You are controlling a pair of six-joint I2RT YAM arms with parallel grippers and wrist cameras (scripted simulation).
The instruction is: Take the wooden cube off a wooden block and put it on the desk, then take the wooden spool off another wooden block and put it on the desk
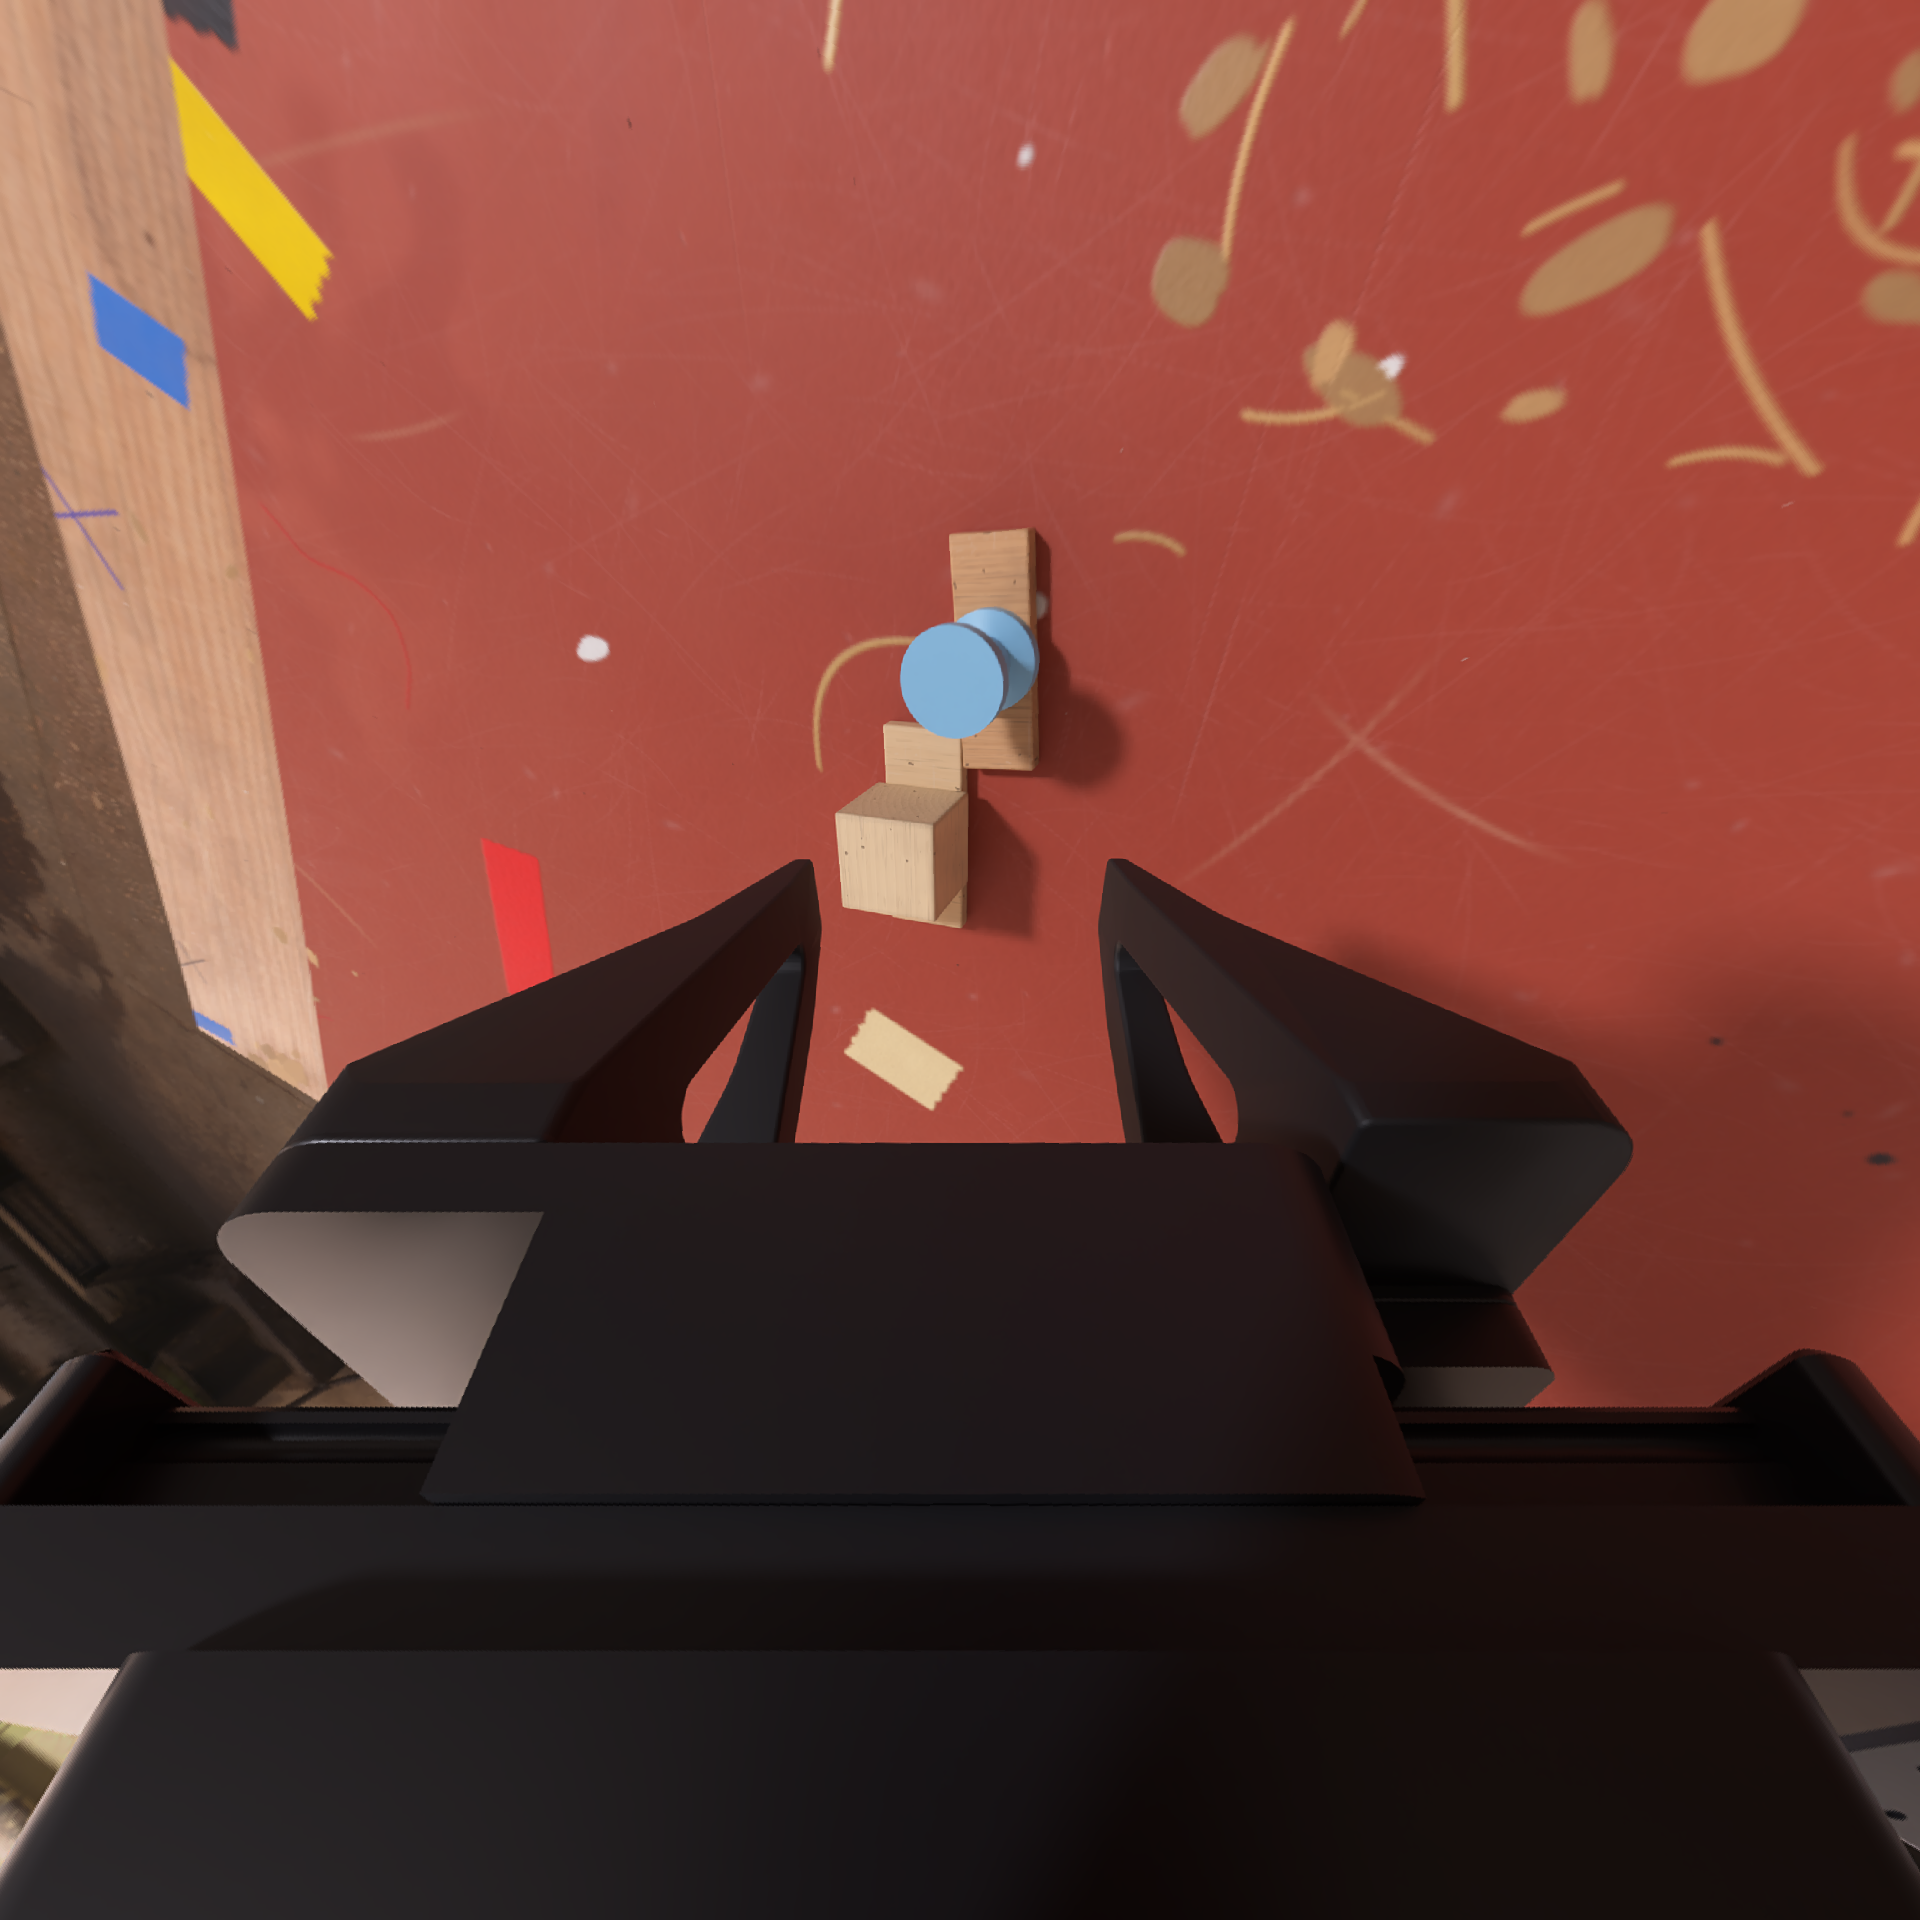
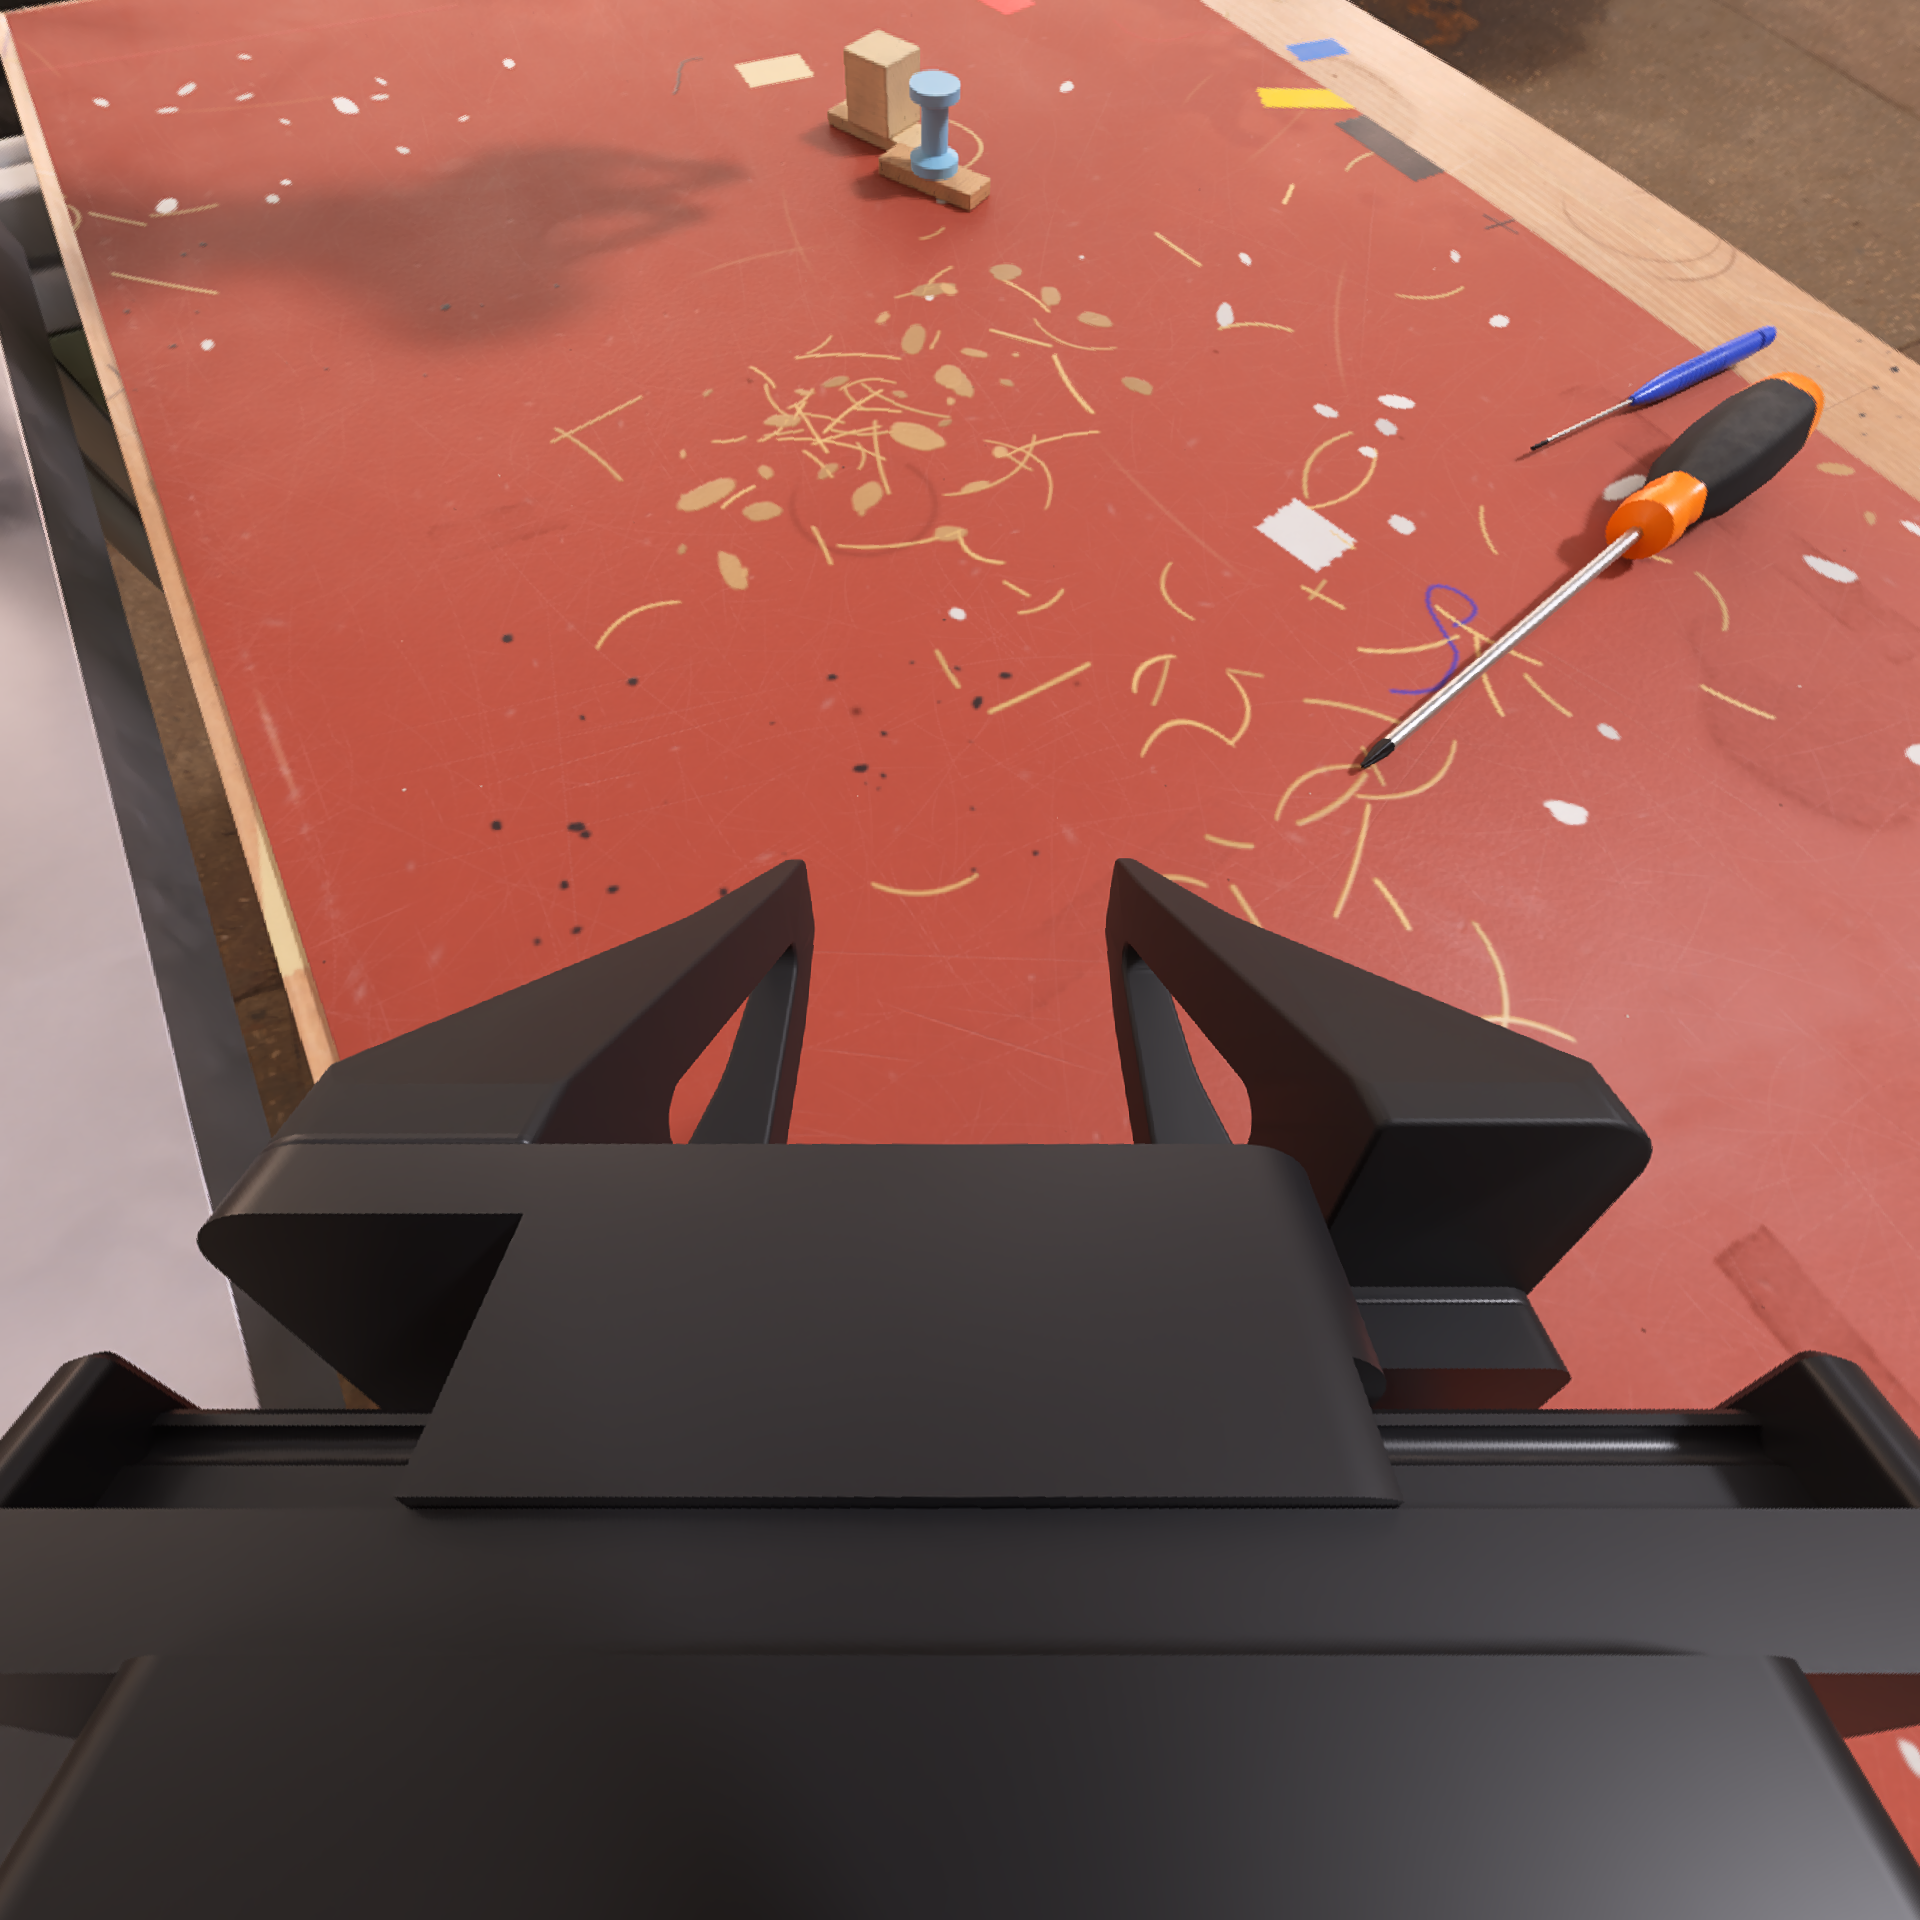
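In the left wrist view a pale wooden cube [image 1: 899, 852] sits on a flat wooden block [image 1: 922, 755], and a light blue spool [image 1: 966, 675] stands upright on a second flat block [image 1: 994, 566] just beyond. My left gripper [image 1: 958, 883] is open, high above the desk, with the cube just ahead of and between its fingertips. In the right wrist view the cube [image 2: 879, 85], the spool [image 2: 934, 125] and their blocks [image 2: 951, 185] stand far off at the top. My right gripper [image 2: 956, 883] is open and empty above the red desk.
The red desk mat [image 2: 520, 520] is strewn with wood shavings. An orange-and-black screwdriver [image 2: 1662, 499] and a small blue screwdriver [image 2: 1688, 372] lie at the right. Tape scraps lie near the blocks [image 1: 902, 1058]. The wooden desk border [image 1: 125, 520] runs along the left.
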